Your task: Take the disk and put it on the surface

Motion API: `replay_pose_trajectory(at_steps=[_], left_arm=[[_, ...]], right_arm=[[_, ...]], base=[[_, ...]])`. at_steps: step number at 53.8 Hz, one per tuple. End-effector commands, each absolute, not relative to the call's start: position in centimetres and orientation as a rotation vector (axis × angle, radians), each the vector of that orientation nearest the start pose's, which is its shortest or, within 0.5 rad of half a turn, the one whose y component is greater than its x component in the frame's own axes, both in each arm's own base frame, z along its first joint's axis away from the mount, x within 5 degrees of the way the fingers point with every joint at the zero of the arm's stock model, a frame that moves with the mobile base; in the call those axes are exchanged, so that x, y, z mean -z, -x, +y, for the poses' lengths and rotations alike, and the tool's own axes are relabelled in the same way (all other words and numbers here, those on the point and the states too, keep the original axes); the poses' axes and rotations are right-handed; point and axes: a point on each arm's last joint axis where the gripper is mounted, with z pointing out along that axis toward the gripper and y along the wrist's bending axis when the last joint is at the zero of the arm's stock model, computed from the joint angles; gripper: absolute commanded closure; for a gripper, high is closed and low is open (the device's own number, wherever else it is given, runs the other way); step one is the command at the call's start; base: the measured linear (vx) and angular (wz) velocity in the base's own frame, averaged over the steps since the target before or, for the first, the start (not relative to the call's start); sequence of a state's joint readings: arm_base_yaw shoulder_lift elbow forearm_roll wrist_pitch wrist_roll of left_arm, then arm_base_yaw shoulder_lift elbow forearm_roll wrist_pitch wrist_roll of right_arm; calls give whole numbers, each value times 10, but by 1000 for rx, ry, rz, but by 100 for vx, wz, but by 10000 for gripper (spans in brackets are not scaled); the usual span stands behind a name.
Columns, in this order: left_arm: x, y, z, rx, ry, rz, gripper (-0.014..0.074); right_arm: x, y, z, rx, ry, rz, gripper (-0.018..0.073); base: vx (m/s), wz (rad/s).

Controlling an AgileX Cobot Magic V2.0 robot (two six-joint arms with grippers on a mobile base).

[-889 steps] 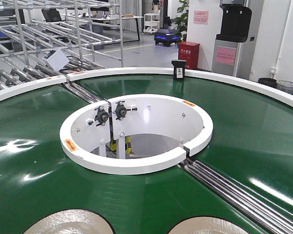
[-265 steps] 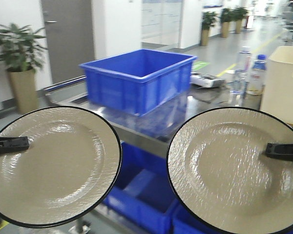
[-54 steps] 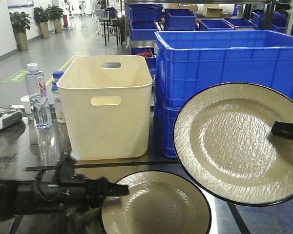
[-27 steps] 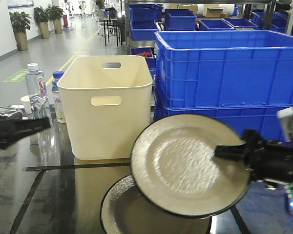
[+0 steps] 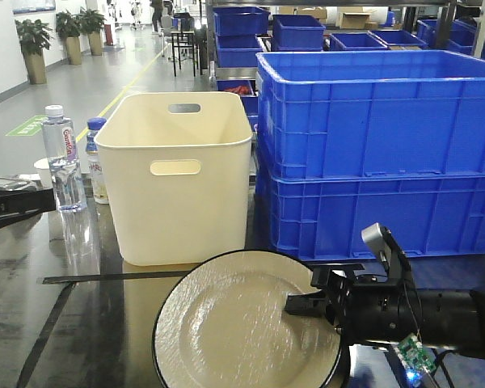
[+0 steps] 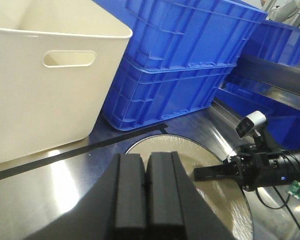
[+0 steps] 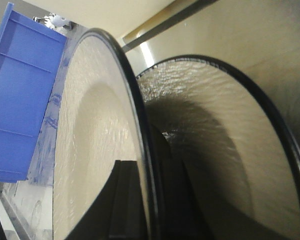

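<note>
A beige disk (image 5: 234,323) with a black rim hangs low over the glossy dark surface (image 5: 32,323), close to flat. My right gripper (image 5: 301,305) is shut on its right rim. In the right wrist view this disk (image 7: 90,150) stands edge-on between the fingers, and a second like disk (image 7: 215,150) lies just beneath it. My left gripper (image 6: 147,172) is shut with nothing in it, held well to the left of the disk (image 6: 215,165). In the front view the left gripper (image 5: 40,200) is far off at the left edge.
A cream bin (image 5: 178,178) stands on the tabletop behind the disks, with stacked blue crates (image 5: 380,145) to its right. Two water bottles (image 5: 62,158) stand at the back left. A black tape strip (image 5: 105,276) runs across the tabletop before the bin.
My right gripper has brought its disk down and leftward, from raised and tilted to lying low over the disk on the tabletop. My left gripper has let go of that lower disk and pulled back left.
</note>
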State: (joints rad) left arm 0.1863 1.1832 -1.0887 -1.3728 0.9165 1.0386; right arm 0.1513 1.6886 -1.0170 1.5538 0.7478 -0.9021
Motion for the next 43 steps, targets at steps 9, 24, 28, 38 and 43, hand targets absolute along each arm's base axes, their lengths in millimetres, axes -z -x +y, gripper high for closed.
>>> replay_pose_trajectory(at_steps=[9,24,28,38,43], left_arm=[[-422,-234,-30,897,-281,1712,603],[-418,-234,-30,919,-236,1774,601],[-411,-234,-28,885,-223,1853,601],[-377,-235,0,444,-98,2224,598],[-372,-236,11,296,-54,2263,598]], right_arm=[[-271,-333,114,-1288,-33,2135,148],[-281,-335,106,-1077,67,2069,-26],[-290,-334,98,-922,91,2035,-22],[-351,-300,68,-343,319,1855,63],[-367,-286,64,-288,354,1812,125]], base=[[0,0],[0,0],[0,0],[0,0],[0,0]])
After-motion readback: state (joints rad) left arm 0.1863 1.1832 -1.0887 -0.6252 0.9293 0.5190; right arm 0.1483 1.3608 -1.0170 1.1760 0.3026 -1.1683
